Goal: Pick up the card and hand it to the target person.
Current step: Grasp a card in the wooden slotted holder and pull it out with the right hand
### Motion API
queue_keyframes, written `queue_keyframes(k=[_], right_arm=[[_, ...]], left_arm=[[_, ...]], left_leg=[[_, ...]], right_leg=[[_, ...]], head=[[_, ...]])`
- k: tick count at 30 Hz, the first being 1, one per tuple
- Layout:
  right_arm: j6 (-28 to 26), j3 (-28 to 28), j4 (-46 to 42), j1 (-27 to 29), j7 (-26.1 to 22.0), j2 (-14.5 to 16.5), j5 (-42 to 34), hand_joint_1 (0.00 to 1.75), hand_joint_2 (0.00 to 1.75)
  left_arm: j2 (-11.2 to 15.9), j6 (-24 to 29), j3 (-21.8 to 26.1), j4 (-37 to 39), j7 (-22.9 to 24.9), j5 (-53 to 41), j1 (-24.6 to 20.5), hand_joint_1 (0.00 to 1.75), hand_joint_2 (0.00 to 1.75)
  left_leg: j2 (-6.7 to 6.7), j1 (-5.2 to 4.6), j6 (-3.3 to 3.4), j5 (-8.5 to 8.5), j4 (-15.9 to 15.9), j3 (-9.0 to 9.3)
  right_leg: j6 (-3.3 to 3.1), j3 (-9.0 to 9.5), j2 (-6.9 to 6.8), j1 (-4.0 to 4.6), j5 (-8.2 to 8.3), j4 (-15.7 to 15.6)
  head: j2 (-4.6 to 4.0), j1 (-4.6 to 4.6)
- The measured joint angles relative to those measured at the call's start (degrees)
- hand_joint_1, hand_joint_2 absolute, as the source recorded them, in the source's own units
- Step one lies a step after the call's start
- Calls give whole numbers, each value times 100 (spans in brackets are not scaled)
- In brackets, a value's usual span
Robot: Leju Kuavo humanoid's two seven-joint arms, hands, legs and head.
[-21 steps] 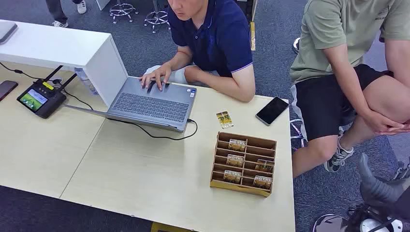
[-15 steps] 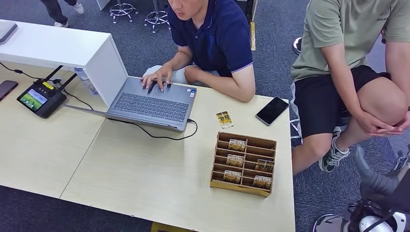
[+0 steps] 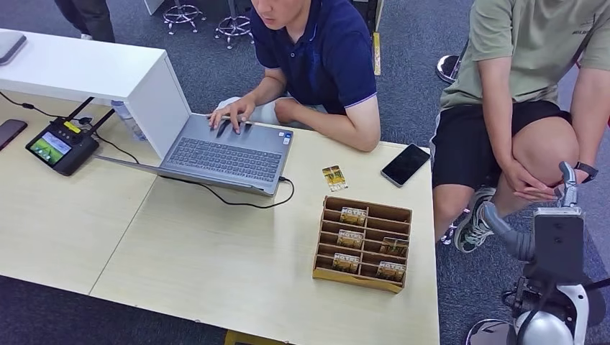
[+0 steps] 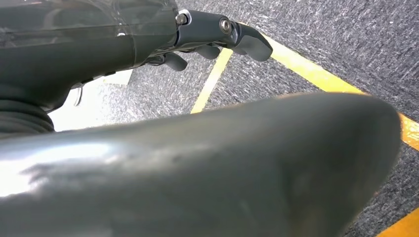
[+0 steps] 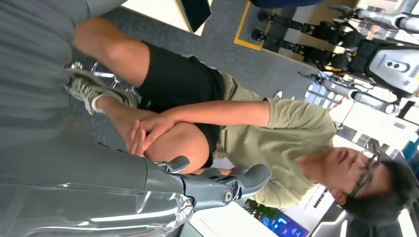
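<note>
Down at the lower right of the head view, the right hand [image 3: 548, 228] stands raised off the table's right edge, thumb pointing toward the upper left and fingers [image 3: 568, 180] pointing up; it holds nothing, and in the right wrist view its fingers [image 5: 232, 181] reach out loosely apart. Just beyond it sits a person in a green shirt [image 3: 536, 43] and black shorts, hands clasped over a raised knee. The left hand [image 4: 212, 37] hangs over grey carpet crossed by yellow floor lines [image 4: 316, 74], fingers partly curled with nothing in them.

Left of the right hand, on the pale wooden table [image 3: 216, 266], a cardboard card rack [image 3: 363, 243] sits at lower centre right, with cards standing in several of its slots. A loose card [image 3: 334, 177] lies flat on the table just above the rack, apart from it. To that card's right, near the table's edge, lies a black phone [image 3: 406, 164]. Toward the upper middle, an open laptop [image 3: 226, 152] has a black cable [image 3: 237, 199] looping out at its right side, and a person in a navy shirt [image 3: 316, 50] rests one hand on the keyboard. At the far left are a handheld controller with a lit screen [image 3: 59, 146] and a white box shelf [image 3: 93, 75].
</note>
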Motion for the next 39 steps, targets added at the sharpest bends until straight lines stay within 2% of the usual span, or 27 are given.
queue_keyframes(k=[18,19,23,25,33,39], right_arm=[[755,1144,-566,-548,1938,-355,2160,0,175],[827,1240,-573,-609,2050,-362,2284,2,175],[1143,1645,-579,-869,2446,-374,2714,27,175],[1330,1851,-574,-1010,2622,-373,2893,28,175],[2296,2695,-391,-1513,3259,-344,3308,28,175],[2420,3103,-242,-1685,3356,-331,3288,30,175]], left_arm=[[0,37,-1,0,45,130,-17,0,0],[0,37,-1,0,49,147,-19,0,0],[2,37,-4,0,70,188,-25,0,0],[2,37,-11,0,80,190,-27,0,0],[2,37,-45,0,139,192,-36,0,0],[2,37,-54,0,156,197,-39,0,0]], left_leg=[[-1,1,0,1,-1,-4],[-1,1,0,1,-1,-4],[-1,1,0,2,-1,-4],[-1,1,0,2,-1,-4],[-3,1,0,3,-1,-4],[-3,1,0,3,-1,-4]], right_leg=[[0,0,-1,0,0,1],[0,0,-1,0,0,1],[0,-1,-1,0,0,2],[0,-1,-1,0,0,2],[0,-3,-2,0,0,2],[0,-4,-2,0,0,1]], head=[[0,0],[0,0],[0,1],[0,1],[0,1],[0,1]])
